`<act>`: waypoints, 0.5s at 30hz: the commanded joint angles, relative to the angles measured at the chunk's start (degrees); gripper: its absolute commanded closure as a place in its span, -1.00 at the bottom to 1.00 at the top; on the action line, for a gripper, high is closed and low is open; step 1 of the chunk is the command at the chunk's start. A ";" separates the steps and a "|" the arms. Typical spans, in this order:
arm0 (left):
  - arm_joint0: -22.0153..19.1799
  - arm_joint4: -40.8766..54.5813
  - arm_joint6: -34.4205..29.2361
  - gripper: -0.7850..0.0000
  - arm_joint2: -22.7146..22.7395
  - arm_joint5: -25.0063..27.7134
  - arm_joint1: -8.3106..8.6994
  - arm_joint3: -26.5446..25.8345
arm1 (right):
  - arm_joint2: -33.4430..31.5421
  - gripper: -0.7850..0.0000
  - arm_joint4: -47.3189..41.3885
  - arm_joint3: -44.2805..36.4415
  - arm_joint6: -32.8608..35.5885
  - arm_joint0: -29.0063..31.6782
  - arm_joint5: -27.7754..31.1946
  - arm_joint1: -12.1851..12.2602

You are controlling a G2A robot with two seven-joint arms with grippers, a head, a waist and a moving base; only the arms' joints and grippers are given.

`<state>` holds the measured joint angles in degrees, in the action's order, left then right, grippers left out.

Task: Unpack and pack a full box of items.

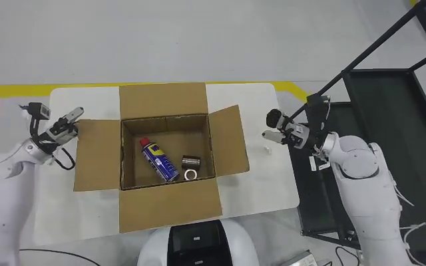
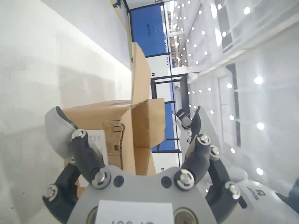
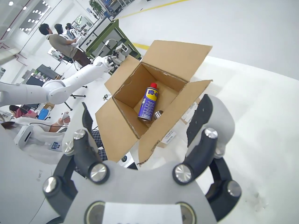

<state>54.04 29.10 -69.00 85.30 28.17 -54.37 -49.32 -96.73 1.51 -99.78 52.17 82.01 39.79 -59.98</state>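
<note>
An open cardboard box (image 1: pixel 166 100) stands in the middle of the white table (image 1: pixel 256 189) with all its flaps folded outward. Inside it lie a blue spray can (image 1: pixel 158 160) with a red cap, a short metal cylinder (image 1: pixel 191 161) and a small ring (image 1: pixel 191 175). My left gripper (image 1: pixel 72 120) hovers open just outside the box's left flap and holds nothing; in its own view the left gripper (image 2: pixel 126 122) faces the box's side (image 2: pixel 140 122). My right gripper (image 1: pixel 269 128) is open beyond the right flap. In its view the right gripper (image 3: pixel 144 113) looks down at the spray can (image 3: pixel 148 104) and cylinder (image 3: pixel 158 114).
A dark metal rack (image 1: pixel 379 133) stands close against the table's right edge, right behind my right arm. White table strips show on both sides of the box, and a yellow floor line (image 1: pixel 66 86) runs behind the table.
</note>
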 commanded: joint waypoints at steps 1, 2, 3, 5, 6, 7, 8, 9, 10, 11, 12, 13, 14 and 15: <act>-0.33 3.28 -4.25 -1.00 0.68 -0.39 0.15 -0.22 | -0.17 -1.00 0.17 0.35 -0.52 0.61 -0.38 0.09; -0.48 4.95 -6.64 -1.00 1.03 -0.71 0.24 -0.61 | -0.24 -1.00 0.46 0.81 -0.90 0.95 -0.85 0.16; -0.53 5.71 -7.81 -1.00 1.10 -0.88 0.26 -0.94 | -0.23 -1.00 0.60 1.01 -1.11 1.06 -1.09 0.18; -0.55 7.78 -9.57 -1.00 1.08 -2.46 0.26 -2.52 | -0.09 -1.00 0.98 1.77 -1.77 1.38 -2.12 0.25; -0.45 8.20 -10.19 -1.00 0.89 -3.08 0.27 -3.45 | -0.09 -1.00 1.63 2.14 -2.14 1.49 -2.87 0.29; -0.40 8.42 -10.60 -1.00 0.69 -3.49 0.27 -4.26 | -0.04 -1.00 2.38 2.37 -2.63 1.57 -3.61 0.32; -0.38 8.51 -10.84 -1.00 0.36 -3.73 0.23 -5.03 | 0.21 -1.00 2.70 2.63 -3.10 1.66 -4.08 0.32; -0.41 8.45 -11.03 -1.00 -0.11 -3.92 0.16 -5.74 | 0.47 -1.00 2.92 2.98 -3.37 1.70 -4.50 0.34; -0.51 8.51 -11.22 -1.00 -0.69 -4.11 0.05 -6.40 | 0.62 -1.00 3.41 3.29 -3.61 1.64 -5.03 0.37; -0.63 8.89 -11.52 -1.00 -1.33 -4.41 -0.11 -6.94 | 0.88 -1.00 3.71 3.55 -3.78 1.58 -5.51 0.39; -0.83 9.07 -11.71 -1.00 -2.03 -4.60 -0.27 -7.45 | 1.13 -1.00 3.86 3.77 -3.95 1.46 -5.83 0.41; -1.10 8.87 -11.72 -1.00 -2.84 -4.61 -0.44 -7.97 | 1.56 -1.00 3.49 3.96 -3.87 1.36 -5.94 0.42; -1.44 8.76 -11.85 -1.00 -4.00 -4.75 -0.71 -8.67 | 2.25 -1.00 2.78 4.27 -3.26 1.11 -5.86 0.45; -1.74 8.49 -11.91 -1.00 -4.87 -4.80 -0.89 -9.10 | 2.86 -1.00 2.63 4.43 -2.59 0.73 -5.94 0.48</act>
<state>52.62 37.87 -80.85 81.50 23.43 -55.05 -57.93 -94.50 4.48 -95.53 48.84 83.10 33.86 -59.53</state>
